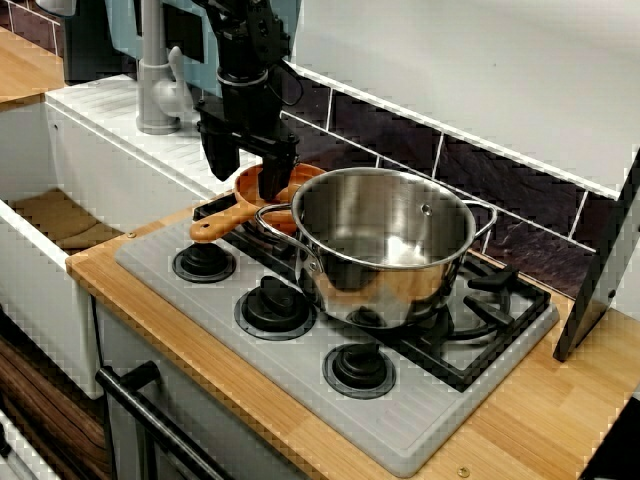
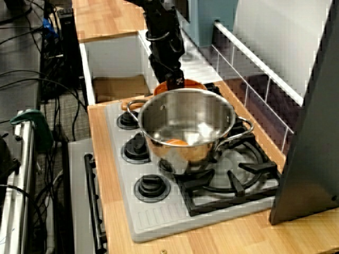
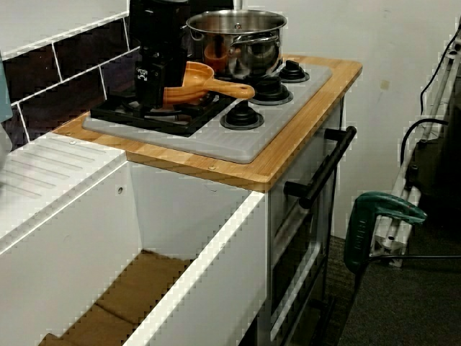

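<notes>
Two black fingers (image 1: 218,155) over round orange pan (image 1: 248,190), beside shiny steel pot (image 1: 385,235).

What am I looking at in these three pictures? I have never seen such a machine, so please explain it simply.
This is one black robot arm at a toy kitchen. Its gripper, a claw with two fingers, hangs over a small orange pan that has a wooden handle. The fingers stand apart, seemingly one on each side of the pan's rim, and they grip nothing. Beside the pan stands a shiny steel pot. Both rest on the black grate of a grey stove with three knobs. One picture looks down from the front, one looks along the stove from its far end, and one looks down from the side of the white sink. A grey tap stands behind the sink.
</notes>
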Available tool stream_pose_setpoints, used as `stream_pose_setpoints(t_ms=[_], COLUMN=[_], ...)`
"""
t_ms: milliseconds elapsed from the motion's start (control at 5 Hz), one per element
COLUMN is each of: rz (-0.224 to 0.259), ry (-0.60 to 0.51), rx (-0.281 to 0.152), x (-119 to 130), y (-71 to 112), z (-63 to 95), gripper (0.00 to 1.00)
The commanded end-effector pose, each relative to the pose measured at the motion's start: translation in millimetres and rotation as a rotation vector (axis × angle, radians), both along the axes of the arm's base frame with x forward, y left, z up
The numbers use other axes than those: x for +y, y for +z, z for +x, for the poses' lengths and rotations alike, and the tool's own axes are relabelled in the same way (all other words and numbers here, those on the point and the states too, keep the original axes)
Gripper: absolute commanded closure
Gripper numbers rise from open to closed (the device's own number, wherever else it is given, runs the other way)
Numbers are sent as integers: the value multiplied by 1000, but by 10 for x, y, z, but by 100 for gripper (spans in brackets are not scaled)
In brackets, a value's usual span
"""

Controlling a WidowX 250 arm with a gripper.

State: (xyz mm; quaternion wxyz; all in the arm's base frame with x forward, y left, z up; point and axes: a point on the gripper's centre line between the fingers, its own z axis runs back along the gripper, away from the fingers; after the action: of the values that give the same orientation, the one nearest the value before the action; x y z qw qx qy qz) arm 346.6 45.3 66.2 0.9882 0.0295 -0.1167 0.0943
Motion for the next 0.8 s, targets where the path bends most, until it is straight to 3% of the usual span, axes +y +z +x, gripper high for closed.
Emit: stream_pose_setpoints(t_ms=[0,400,600], rz=[0,3,-6], ry=[0,-16,-30], rx=[0,34,35], x=[0,-83,-118], y=[0,17,-3], z=[0,-107,-138], gripper=[0,0,100])
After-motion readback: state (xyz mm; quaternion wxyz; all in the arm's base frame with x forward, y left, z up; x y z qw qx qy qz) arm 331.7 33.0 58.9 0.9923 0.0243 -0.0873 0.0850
